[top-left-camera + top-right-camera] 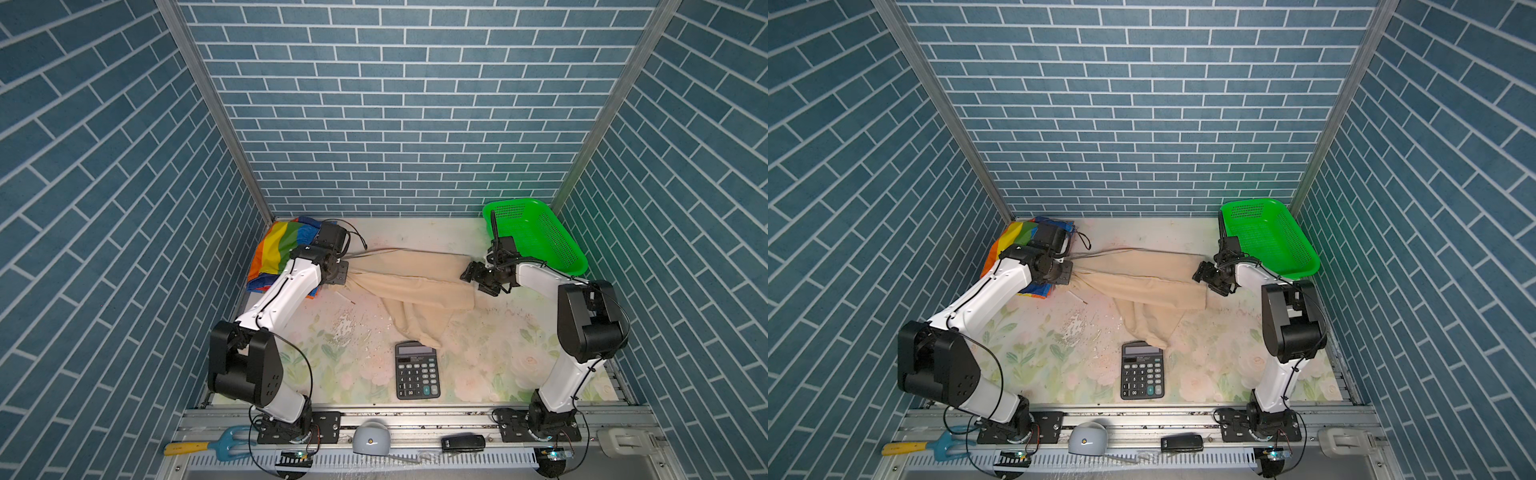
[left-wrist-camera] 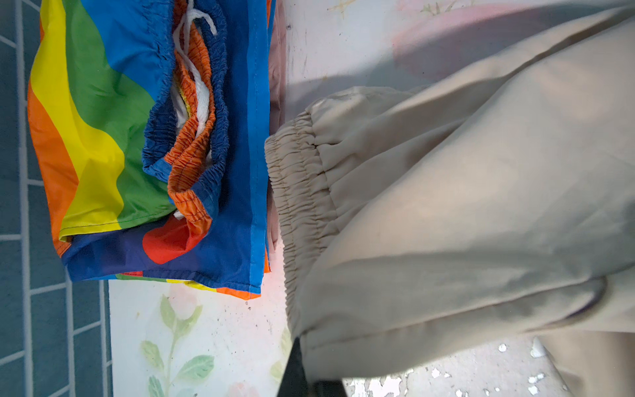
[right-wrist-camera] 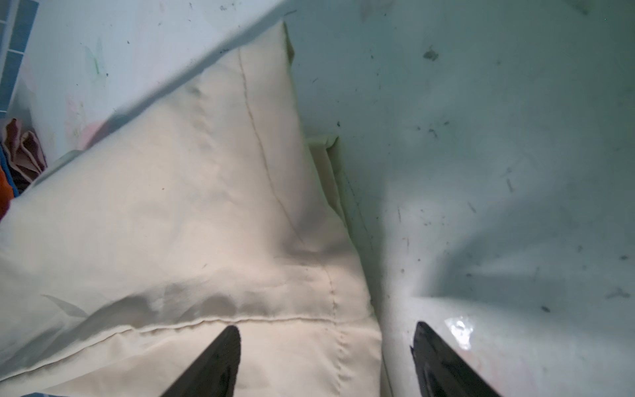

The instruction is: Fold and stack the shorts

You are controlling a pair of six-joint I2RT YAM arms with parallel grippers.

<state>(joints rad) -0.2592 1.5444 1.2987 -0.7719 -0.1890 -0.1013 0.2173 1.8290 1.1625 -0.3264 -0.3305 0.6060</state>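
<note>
Right fingers (image 3: 213, 364) apart, straddling hem edge of beige shorts (image 3: 171, 206); left fingers (image 2: 295, 371) clamp waistband.

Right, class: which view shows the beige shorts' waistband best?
Left wrist view: the beige shorts' waistband sits mid-frame, gathers sharp. Both top views show a small bunch; right wrist shows only a hemmed leg corner.

This is a robotics lab test cell, not a real room. The blue brick walls (image 1: 374, 104) are printed sheets set between aluminium posts (image 1: 218, 116). The floral tabletop (image 1: 490, 361) is a worn print (flaking near the middle). The left arm (image 1: 291, 286) and right arm (image 1: 561, 378) are bolted to an aluminium rail (image 1: 415, 422) beside a slotted cable duct (image 1: 478, 459).
</note>
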